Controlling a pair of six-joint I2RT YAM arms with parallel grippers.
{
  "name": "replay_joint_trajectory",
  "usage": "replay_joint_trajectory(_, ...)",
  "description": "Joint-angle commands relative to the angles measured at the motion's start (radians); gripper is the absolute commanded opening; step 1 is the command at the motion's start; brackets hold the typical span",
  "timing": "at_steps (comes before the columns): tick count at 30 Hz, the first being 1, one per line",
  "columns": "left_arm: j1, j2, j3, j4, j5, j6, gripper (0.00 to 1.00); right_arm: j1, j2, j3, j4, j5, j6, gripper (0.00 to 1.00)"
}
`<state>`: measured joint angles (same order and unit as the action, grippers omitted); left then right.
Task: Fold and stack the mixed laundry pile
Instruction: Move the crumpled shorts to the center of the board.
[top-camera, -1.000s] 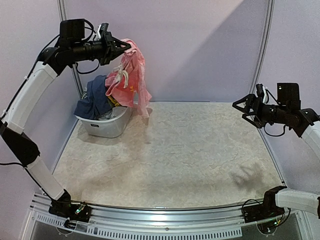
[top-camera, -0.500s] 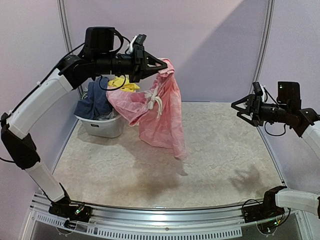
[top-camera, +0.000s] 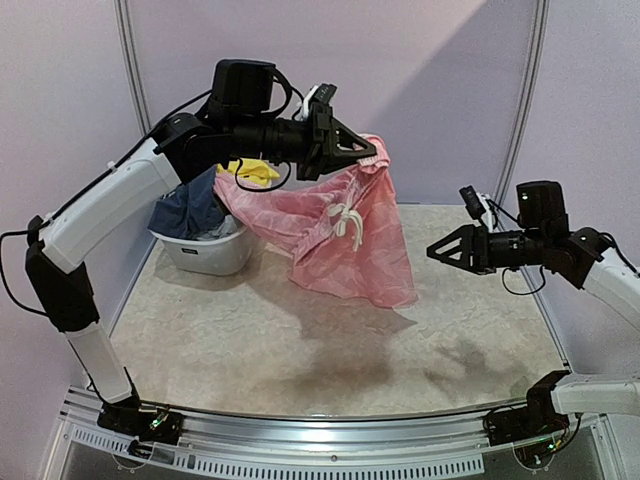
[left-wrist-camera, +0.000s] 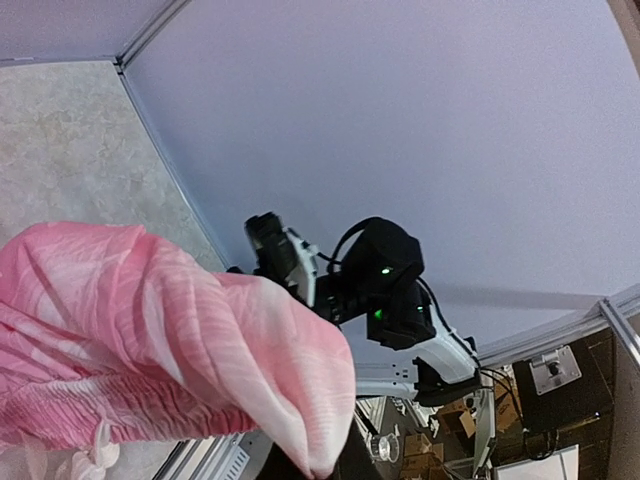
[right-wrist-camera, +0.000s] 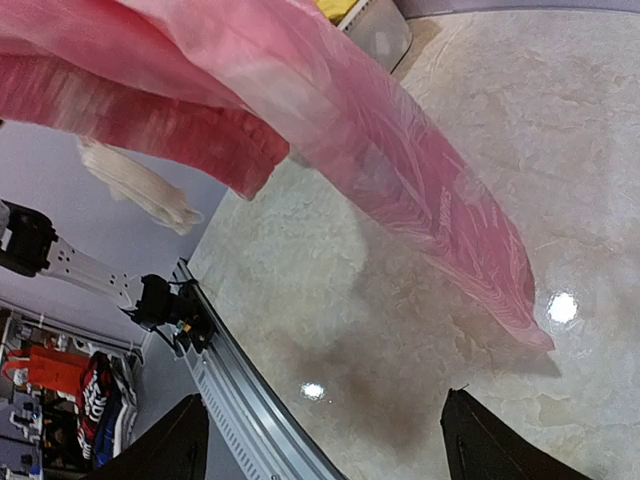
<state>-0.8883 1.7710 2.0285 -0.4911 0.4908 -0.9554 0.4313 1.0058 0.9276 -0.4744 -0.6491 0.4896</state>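
Arms: two, white and black, bolted at the near edge of the table
Grippers: two
Left gripper (top-camera: 373, 152): clenched on the gathered edge of the pale pink patterned cloth garment (top-camera: 345, 240), held high above the far middle of the table
Right gripper (top-camera: 437, 253): jaws spread apart, grasping nothing, aimed left toward the pink garment and just short of its hanging edge
Right gripper fingers (right-wrist-camera: 178, 448): both show at the bottom of the right wrist view, wide apart, with bare table between them
Garments lifted: one, the pink garment
Drawstring: one white cord (top-camera: 346, 220) dangling on the front of the pink garment
Garments in the container: one navy piece (top-camera: 190, 205) draped over the left rim, one yellow piece (top-camera: 250, 170) on top, grey cloth (top-camera: 214, 232) beneath; an exact count of pieces cannot be told
Container: one white plastic tub (top-camera: 210, 255), at the far left of the table
Pink garment, position: hangs in the air between the tub and the right gripper; its left end trails back toward the tub
Pink garment, long axis: slants from upper left near the tub down to lower right
Pink garment, pointing: lowest corner points down at the table and appears clear of it
Surface: one pale marbled tabletop (top-camera: 250, 340), with the garment's shadow beneath it
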Motion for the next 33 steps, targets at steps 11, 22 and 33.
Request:
replay_joint_trajectory(11,-0.012,-0.03,0.09,-0.071,0.021,0.033,0.0,0.092,0.248,0.056,0.157,0.271,-0.178,0.95)
replay_joint_trajectory(22,-0.012,-0.066,0.078,-0.072,-0.017,0.05,0.0,0.179,0.359,0.117,0.222,0.197,-0.21,0.91)
replay_joint_trajectory(33,-0.005,-0.075,0.097,-0.078,-0.008,0.046,0.0,0.18,0.426,0.112,0.252,0.184,-0.225,0.65)
